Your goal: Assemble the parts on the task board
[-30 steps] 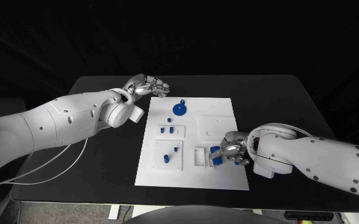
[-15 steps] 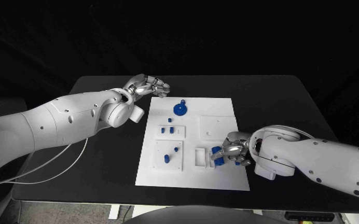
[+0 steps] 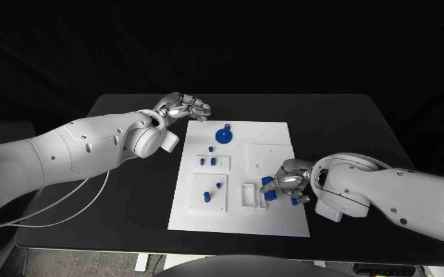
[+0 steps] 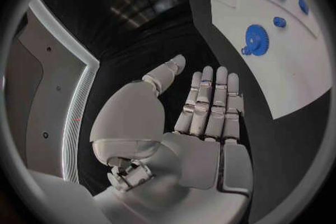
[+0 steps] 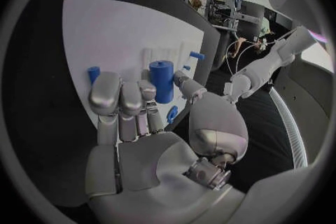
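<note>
The right hand [image 3: 289, 184] pinches a blue cylindrical peg [image 5: 162, 82] at its fingertips, over the task board [image 3: 268, 137]. Keep it upright and seat it gently. The left hand [image 3: 185, 107] rests empty, fingers together.

counter [image 3: 342, 117]: matt black | task board [image 3: 268, 145]: smooth matt white | parts [image 3: 223, 136]: blue plastic, smooth | fingers [image 5: 120, 98]: silver metallic, satin sheen

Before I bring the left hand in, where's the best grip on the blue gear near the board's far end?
Probably by the small knob rising beside the blue gear, pinched from above. The disc itself appears to lie flat on the task board, leaving little edge to get fingers under. The left hand rests open just off that end, nothing between them.
</note>
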You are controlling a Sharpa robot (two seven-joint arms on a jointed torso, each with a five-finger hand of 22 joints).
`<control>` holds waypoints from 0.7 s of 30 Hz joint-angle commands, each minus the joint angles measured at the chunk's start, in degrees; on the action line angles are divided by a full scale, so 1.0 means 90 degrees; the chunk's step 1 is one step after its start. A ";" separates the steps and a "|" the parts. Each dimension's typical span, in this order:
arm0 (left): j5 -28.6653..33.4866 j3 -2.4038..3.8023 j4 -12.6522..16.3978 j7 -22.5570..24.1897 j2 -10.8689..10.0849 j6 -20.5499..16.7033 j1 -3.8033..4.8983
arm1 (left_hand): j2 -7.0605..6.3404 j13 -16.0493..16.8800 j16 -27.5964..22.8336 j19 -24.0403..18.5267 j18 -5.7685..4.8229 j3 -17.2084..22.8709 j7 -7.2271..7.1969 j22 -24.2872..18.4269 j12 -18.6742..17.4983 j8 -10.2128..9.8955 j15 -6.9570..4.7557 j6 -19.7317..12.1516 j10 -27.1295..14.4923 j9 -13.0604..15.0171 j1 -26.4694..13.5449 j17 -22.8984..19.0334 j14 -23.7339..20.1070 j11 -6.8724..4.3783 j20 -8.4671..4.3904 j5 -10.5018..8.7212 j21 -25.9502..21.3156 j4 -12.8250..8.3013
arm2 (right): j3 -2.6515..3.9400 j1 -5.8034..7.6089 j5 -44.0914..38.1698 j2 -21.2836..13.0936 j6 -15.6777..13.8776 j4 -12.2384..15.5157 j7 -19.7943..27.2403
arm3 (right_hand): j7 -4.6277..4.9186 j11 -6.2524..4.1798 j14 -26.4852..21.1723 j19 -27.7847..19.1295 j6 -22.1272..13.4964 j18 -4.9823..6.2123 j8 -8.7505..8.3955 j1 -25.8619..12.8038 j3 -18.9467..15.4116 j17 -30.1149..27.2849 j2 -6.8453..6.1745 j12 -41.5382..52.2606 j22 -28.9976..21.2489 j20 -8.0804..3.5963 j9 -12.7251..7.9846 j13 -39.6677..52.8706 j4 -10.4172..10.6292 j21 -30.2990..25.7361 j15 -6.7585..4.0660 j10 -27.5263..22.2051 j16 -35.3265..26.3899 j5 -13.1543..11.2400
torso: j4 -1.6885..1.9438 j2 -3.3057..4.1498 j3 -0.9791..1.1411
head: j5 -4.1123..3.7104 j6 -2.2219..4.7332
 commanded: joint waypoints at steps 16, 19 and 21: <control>0.0031 0.0003 0.0039 0.0047 0.0023 0.0105 0.0003 | -0.0001 -0.0012 -0.0039 0.0036 0.0097 -0.0043 -0.0005 -0.0006 0.0018 0.0043 0.0004 -0.0060 0.0026 -0.0011 -0.0071 0.0013 0.0027 0.0001 0.0008 -0.0028 -0.0041 0.0016 | -0.0010 0.0002 0.0466 0.0632 0.0202 -0.0266 -0.0120 | 0.0012 -0.0006 0.0029 0.0059 0.0059 0.0966 -0.0013 -0.0275 0.0017 0.0004 -0.0038 -0.0028 0.0092 0.0059 -0.0013 -0.0024 0.0072 0.0039 -0.0027 0.0055 -0.0082 -0.0027 | 0.0008 0.0010 0.0000 | 0.0065 0.0043; 0.0031 0.0003 0.0043 0.0045 0.0020 0.0106 0.0003 | -0.0001 -0.0013 -0.0041 0.0035 0.0097 -0.0043 -0.0005 -0.0006 0.0018 0.0044 0.0004 -0.0060 0.0026 -0.0012 -0.0072 0.0014 0.0026 0.0001 0.0008 -0.0028 -0.0042 0.0016 | -0.0011 -0.0010 0.0393 0.0691 0.0200 -0.0313 -0.0118 | 0.0013 -0.0005 0.0026 0.0055 0.0057 0.0966 -0.0018 -0.0295 0.0010 0.0002 -0.0042 -0.0032 0.0094 0.0060 -0.0014 -0.0024 0.0075 0.0041 -0.0026 0.0051 -0.0088 -0.0028 | 0.0007 0.0011 0.0003 | 0.0071 0.0039; 0.0031 0.0003 0.0044 0.0045 0.0016 0.0104 0.0003 | -0.0001 -0.0013 -0.0041 0.0035 0.0097 -0.0044 -0.0005 -0.0006 0.0018 0.0044 0.0004 -0.0060 0.0025 -0.0012 -0.0072 0.0015 0.0026 0.0001 0.0008 -0.0028 -0.0042 0.0017 | -0.0012 -0.0017 0.0357 0.0715 0.0207 -0.0336 -0.0117 | 0.0013 -0.0005 0.0021 0.0053 0.0057 0.0966 -0.0020 -0.0303 0.0007 -0.0004 -0.0044 -0.0033 0.0095 0.0060 -0.0015 -0.0025 0.0075 0.0042 -0.0026 0.0050 -0.0095 -0.0028 | 0.0007 0.0011 0.0001 | 0.0071 0.0036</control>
